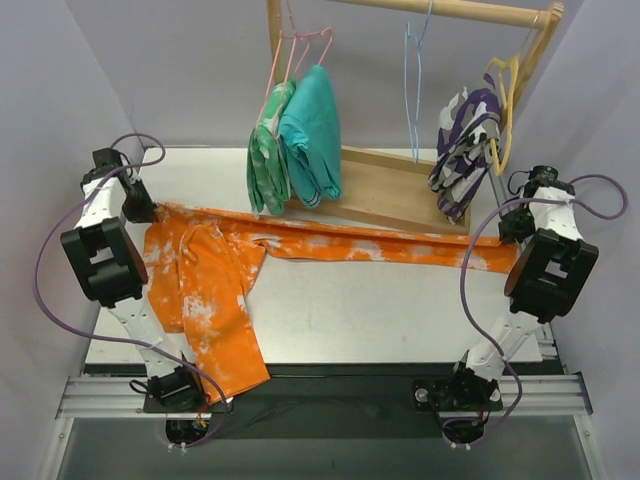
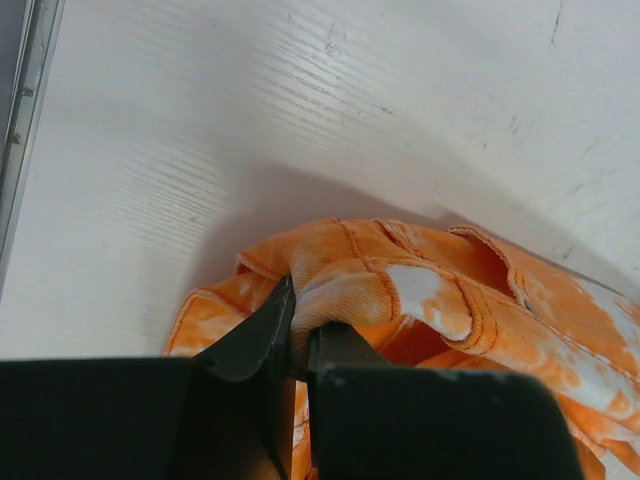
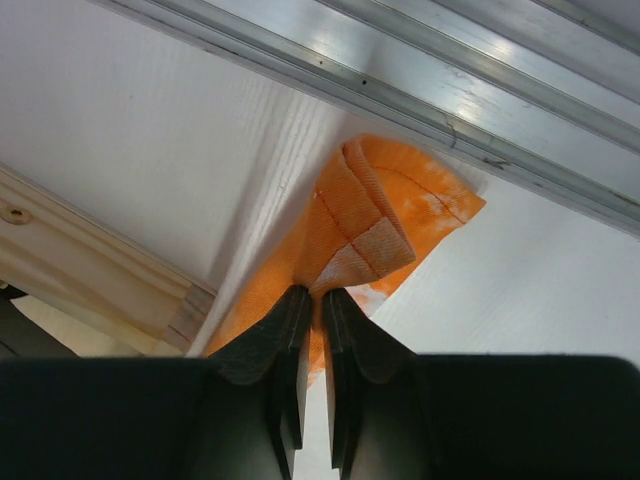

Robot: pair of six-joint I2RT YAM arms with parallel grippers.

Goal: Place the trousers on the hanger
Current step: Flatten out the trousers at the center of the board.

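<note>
No writing, label, brand mark or number is legible in any of the three views; no surface shown carries readable marking.

From above, my own wrists cover the tips of my left gripper (image 1: 140, 207) and my right gripper (image 1: 515, 228); their grip on the trousers (image 1: 210, 290) cannot be seen there; the hook of the hanger (image 1: 413, 95) runs off the top edge, its wire too thin to trace; at my left wrist the cloth leaves the right and bottom edges; at my right wrist it vanishes behind my claw, and the wooden base (image 3: 90, 265) is cut at the left.
</note>
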